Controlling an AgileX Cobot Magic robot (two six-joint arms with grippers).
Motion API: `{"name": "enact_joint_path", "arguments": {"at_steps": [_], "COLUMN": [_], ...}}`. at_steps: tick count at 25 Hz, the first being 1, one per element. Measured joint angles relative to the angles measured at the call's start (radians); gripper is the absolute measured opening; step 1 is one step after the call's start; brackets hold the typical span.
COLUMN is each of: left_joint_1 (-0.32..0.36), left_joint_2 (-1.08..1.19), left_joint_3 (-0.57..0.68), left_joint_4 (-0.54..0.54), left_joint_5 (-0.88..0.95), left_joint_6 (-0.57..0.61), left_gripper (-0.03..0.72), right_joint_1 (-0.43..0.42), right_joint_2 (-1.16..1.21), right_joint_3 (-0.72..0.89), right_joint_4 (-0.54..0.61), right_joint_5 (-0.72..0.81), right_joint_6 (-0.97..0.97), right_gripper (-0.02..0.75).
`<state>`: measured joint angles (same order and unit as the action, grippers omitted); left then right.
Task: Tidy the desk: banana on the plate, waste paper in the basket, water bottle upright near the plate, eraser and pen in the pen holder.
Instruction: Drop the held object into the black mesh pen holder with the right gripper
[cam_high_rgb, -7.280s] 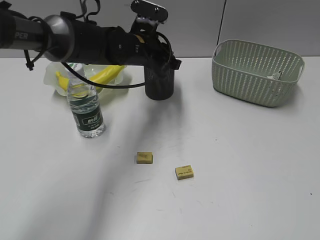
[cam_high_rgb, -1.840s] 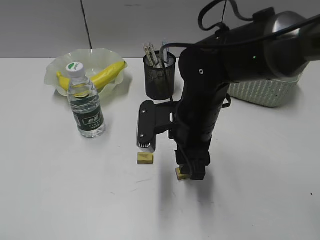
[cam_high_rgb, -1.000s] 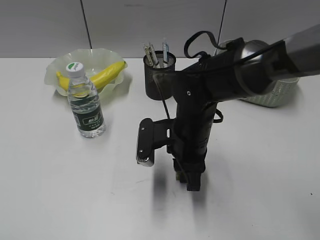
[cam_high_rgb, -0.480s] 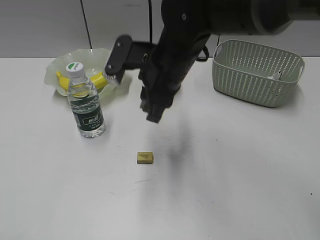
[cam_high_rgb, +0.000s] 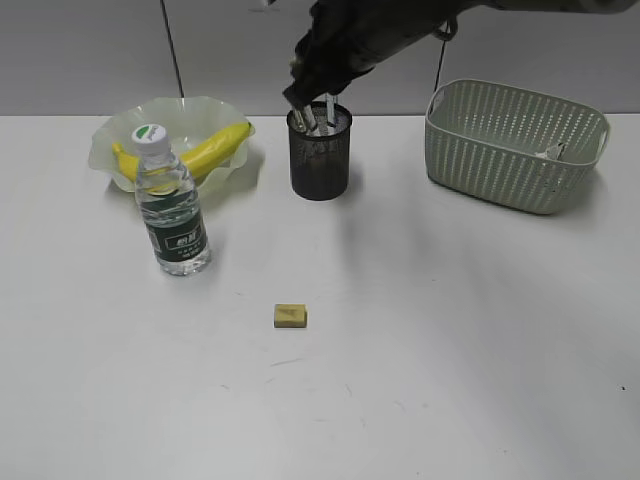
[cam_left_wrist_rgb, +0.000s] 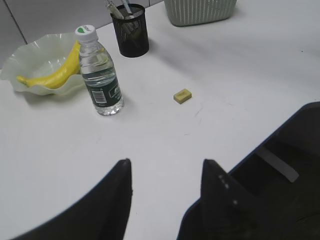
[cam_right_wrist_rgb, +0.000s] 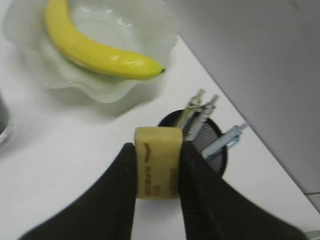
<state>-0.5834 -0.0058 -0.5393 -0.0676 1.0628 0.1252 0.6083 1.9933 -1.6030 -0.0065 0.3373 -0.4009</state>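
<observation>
My right gripper (cam_right_wrist_rgb: 157, 165) is shut on a yellow eraser (cam_right_wrist_rgb: 156, 165) and hangs just above the black mesh pen holder (cam_high_rgb: 320, 155) (cam_right_wrist_rgb: 207, 142), which holds several pens (cam_right_wrist_rgb: 225, 141). In the exterior view its arm (cam_high_rgb: 350, 40) comes in from the top. A second eraser (cam_high_rgb: 290, 316) (cam_left_wrist_rgb: 182, 95) lies on the desk (cam_high_rgb: 450, 330). The banana (cam_high_rgb: 205, 150) (cam_right_wrist_rgb: 95, 50) lies in the plate (cam_high_rgb: 110, 150) (cam_right_wrist_rgb: 100, 90). The water bottle (cam_high_rgb: 172, 205) (cam_left_wrist_rgb: 102, 80) stands upright in front of the plate. Waste paper (cam_high_rgb: 551, 151) sits in the basket (cam_high_rgb: 515, 145). My left gripper (cam_left_wrist_rgb: 167, 167) hangs open above bare desk.
A dark edge (cam_left_wrist_rgb: 280, 185) fills the lower right of the left wrist view. A grey wall (cam_high_rgb: 100, 50) runs behind the desk.
My right gripper lifted one eraser off the desk and carried it up and back to above the pen holder. The other eraser stayed where it was.
</observation>
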Motion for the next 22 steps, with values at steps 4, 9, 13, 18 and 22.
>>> {"name": "enact_joint_path", "arguments": {"at_steps": [4,9,13,18,22], "left_joint_1": [0.0,0.0,0.0,0.0,0.0], "left_joint_2": [0.0,0.0,0.0,0.0,0.0], "left_joint_3": [0.0,0.0,0.0,0.0,0.0], "left_joint_4": [0.0,0.0,0.0,0.0,0.0], "left_joint_5": [0.0,0.0,0.0,0.0,0.0], "left_joint_6": [0.0,0.0,0.0,0.0,0.0], "left_gripper": [0.342,0.342,0.342,0.342,0.342], "right_joint_1": [-0.047,-0.065,-0.067,-0.079,-0.086], "right_joint_2": [0.028,0.121,0.197,0.248,0.261], "right_joint_3": [-0.003,-0.054,-0.084,-0.091,-0.091], "right_joint_4": [0.006,0.045,0.054,0.068,0.069], "right_joint_5": [-0.127,-0.182,-0.183,-0.193,-0.22], "right_joint_6": [0.018,0.022,0.023,0.082,0.104], "right_gripper": [0.214,0.214,0.214,0.214,0.219]}}
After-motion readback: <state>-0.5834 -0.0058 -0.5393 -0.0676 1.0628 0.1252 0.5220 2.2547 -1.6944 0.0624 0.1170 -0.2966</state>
